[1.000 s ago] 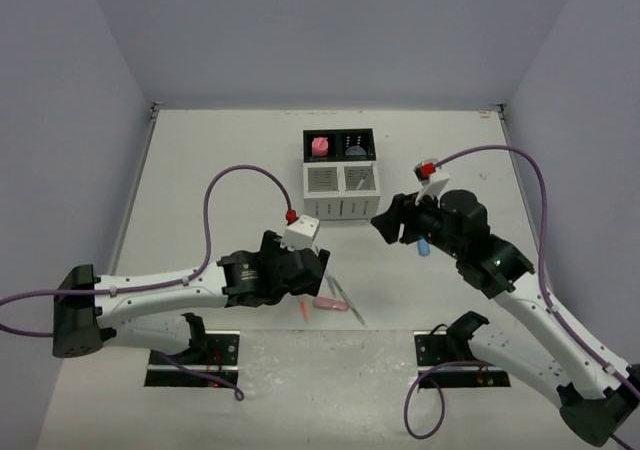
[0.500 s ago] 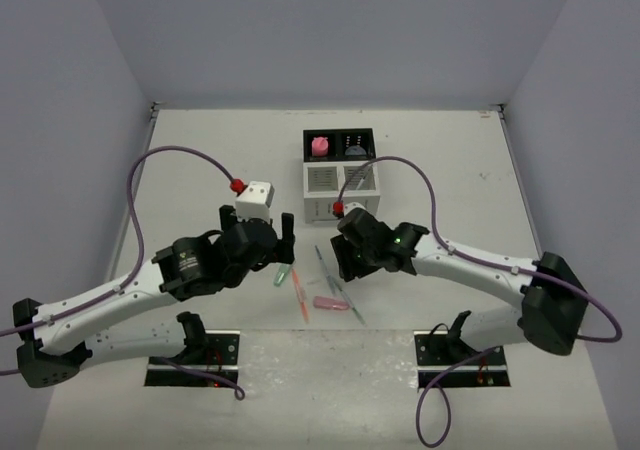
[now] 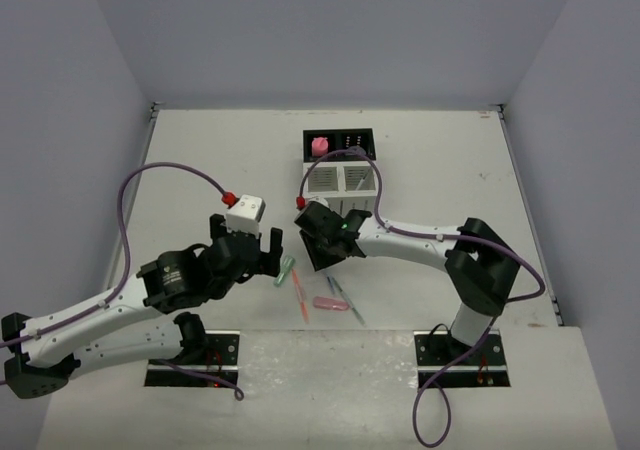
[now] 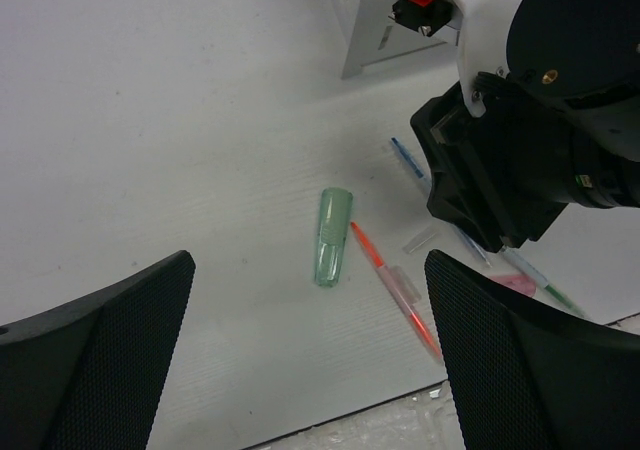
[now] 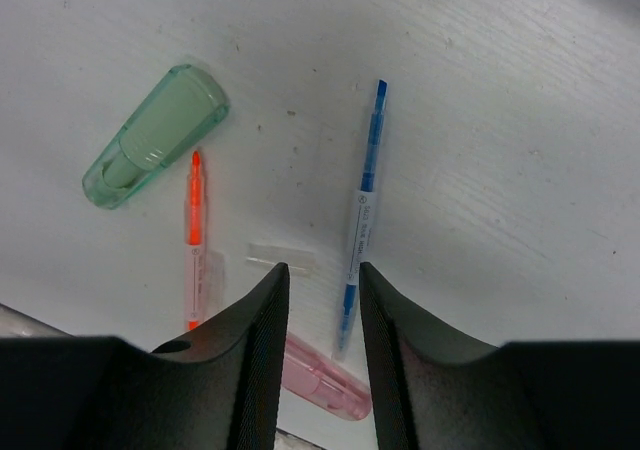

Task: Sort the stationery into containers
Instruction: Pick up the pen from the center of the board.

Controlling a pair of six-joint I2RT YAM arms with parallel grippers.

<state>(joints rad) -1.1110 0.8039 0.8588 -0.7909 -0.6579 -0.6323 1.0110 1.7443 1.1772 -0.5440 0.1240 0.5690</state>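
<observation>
My left gripper (image 3: pixel 268 255) (image 4: pixel 305 265) is wide open and empty, just left of a stubby green marker (image 3: pixel 285 270) (image 4: pixel 333 236) lying on the table. My right gripper (image 3: pixel 322 250) (image 5: pixel 321 270) hovers over the loose stationery, its fingers a narrow gap apart with nothing between them. Under it lie an orange pen (image 3: pixel 299 295) (image 5: pixel 193 240), a blue pen (image 5: pixel 362 215) (image 4: pixel 405 155), a pink marker (image 3: pixel 330 304) (image 5: pixel 325 375) and a thin grey pen (image 3: pixel 345 300). The organizer (image 3: pixel 340 180) stands behind, with the pink eraser (image 3: pixel 320 146) in its back left black bin.
A small clear plastic piece (image 5: pixel 282 260) lies between the orange and blue pens. The table's near edge (image 4: pixel 330 425) runs just past the pens. The organizer's white corner (image 4: pixel 375 20) shows beyond the right gripper's black body (image 4: pixel 510 170).
My left gripper has drawn back to the left, uncovering the green marker. My right arm has swung from the right of the organizer to above the pens.
</observation>
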